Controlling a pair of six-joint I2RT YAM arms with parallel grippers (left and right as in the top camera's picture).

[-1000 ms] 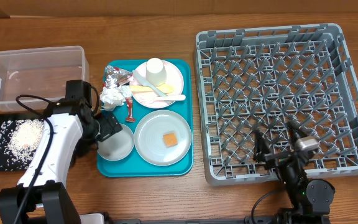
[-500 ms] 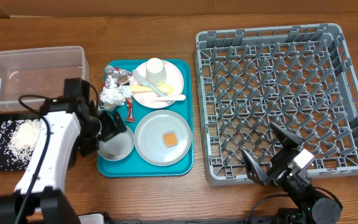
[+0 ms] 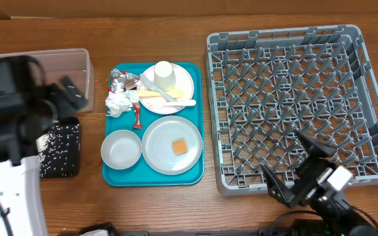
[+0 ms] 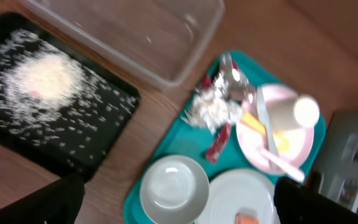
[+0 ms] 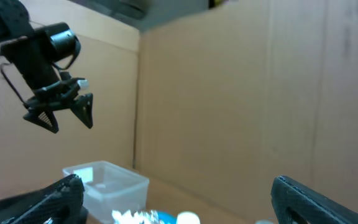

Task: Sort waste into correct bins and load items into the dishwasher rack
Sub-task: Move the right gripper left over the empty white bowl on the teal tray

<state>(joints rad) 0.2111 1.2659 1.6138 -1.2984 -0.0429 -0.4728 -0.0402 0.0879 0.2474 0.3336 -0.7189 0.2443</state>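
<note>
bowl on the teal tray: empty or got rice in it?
Empty. The bowl shows a bare white inside; the rice lies in the black tray.

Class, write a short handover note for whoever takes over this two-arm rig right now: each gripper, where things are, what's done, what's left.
Left gripper: open, empty, raised over the bins.
Right gripper: open, empty, above the near edge of the rack.
Rice lies in the black tray; the clear tub looks empty.
On the teal tray: napkin, foil, red sachet, bowl, grey plate with orange cube, pink plate with cup and utensils.
Done: rice binned.
Left: bin the other waste, load every dish; the rack holds nothing.
</note>
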